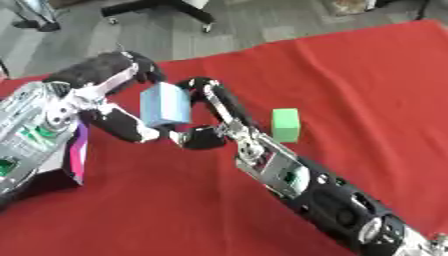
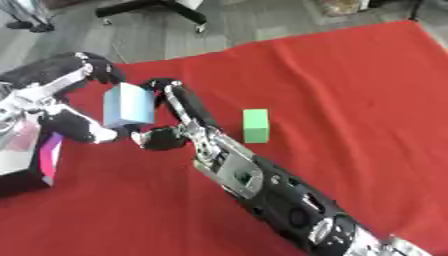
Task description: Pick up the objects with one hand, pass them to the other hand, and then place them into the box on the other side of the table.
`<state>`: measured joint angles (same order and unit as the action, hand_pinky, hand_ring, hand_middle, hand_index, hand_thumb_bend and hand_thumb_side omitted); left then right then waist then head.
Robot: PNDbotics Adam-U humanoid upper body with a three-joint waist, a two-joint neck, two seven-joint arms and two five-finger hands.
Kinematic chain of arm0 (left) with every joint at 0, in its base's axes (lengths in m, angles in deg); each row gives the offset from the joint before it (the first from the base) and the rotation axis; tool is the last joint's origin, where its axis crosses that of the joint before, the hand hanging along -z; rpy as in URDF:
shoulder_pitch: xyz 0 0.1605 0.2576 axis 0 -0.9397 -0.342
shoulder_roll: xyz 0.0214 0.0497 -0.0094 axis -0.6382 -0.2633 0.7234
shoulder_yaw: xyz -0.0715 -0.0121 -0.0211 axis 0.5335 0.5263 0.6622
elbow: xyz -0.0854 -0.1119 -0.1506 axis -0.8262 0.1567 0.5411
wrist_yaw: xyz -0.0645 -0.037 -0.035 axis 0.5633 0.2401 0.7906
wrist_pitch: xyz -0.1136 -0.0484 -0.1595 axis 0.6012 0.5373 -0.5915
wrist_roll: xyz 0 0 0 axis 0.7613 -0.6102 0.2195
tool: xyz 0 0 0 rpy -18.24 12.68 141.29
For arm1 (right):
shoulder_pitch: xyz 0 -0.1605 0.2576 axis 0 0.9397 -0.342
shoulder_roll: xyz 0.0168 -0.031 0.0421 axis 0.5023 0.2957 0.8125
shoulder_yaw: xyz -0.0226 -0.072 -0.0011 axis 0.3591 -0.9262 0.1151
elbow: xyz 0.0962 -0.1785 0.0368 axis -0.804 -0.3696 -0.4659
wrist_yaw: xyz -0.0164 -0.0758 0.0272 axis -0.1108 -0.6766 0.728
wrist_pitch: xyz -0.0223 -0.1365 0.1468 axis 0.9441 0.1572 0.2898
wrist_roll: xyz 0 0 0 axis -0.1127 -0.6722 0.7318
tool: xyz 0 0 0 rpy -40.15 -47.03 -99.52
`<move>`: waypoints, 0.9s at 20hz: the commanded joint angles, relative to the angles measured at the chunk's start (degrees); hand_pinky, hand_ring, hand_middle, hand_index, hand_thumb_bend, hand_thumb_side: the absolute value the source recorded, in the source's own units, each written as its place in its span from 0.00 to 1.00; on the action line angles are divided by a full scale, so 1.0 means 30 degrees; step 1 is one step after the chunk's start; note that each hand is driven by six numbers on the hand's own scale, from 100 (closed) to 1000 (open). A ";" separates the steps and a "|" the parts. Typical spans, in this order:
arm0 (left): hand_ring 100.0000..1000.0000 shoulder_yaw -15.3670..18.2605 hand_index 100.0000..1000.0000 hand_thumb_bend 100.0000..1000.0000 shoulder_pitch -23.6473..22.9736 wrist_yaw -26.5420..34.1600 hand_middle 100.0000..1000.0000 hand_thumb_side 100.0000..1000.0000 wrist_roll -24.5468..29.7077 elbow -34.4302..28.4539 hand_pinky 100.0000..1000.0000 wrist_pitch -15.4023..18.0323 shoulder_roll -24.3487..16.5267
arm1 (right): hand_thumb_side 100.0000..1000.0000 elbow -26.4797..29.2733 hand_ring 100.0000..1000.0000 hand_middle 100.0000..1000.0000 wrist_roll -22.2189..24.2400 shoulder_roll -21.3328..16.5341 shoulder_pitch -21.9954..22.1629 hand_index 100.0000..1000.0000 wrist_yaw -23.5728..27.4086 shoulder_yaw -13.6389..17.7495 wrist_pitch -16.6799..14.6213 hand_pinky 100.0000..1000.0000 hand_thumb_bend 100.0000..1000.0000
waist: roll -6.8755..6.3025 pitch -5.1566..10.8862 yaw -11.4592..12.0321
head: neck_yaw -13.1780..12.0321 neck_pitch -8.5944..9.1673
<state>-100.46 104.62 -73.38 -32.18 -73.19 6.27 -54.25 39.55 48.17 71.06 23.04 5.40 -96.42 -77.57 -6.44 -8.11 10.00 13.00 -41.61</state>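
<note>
A light blue block (image 1: 166,105) hangs above the red cloth between my two hands. From the left, my left hand (image 1: 92,92) curls round it, fingers over its top and thumb under its bottom. My right hand (image 1: 229,122) comes in from the lower right. Its fingers arch against the block's right side and top, and its thumb sits at the lower corner. A green block (image 1: 285,125) stands on the cloth just right of my right hand, untouched. The box (image 1: 77,160), dark with a pink and purple side, shows at the left edge, mostly hidden under my left arm.
The red cloth (image 1: 350,80) covers the table and spreads to the right and back. Beyond its far edge is grey floor with the base of a chair (image 1: 162,10).
</note>
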 commanded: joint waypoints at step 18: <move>0.63 0.0106 0.67 0.27 0.0441 -0.0432 0.54 0.19 -0.2196 0.0532 0.75 0.0405 0.0326 | 0.00 0.0516 0.58 0.41 -0.0064 -0.0010 -0.0298 0.52 0.0578 -0.0137 -0.0273 0.73 0.07 | -0.0271 0.0357 -0.0041 | -0.0202 0.0426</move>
<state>-100.92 104.74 -74.56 -38.05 -71.19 7.44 -52.96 39.94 47.83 71.04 23.03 6.91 -96.71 -78.22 -6.66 -8.11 9.87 12.63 -41.00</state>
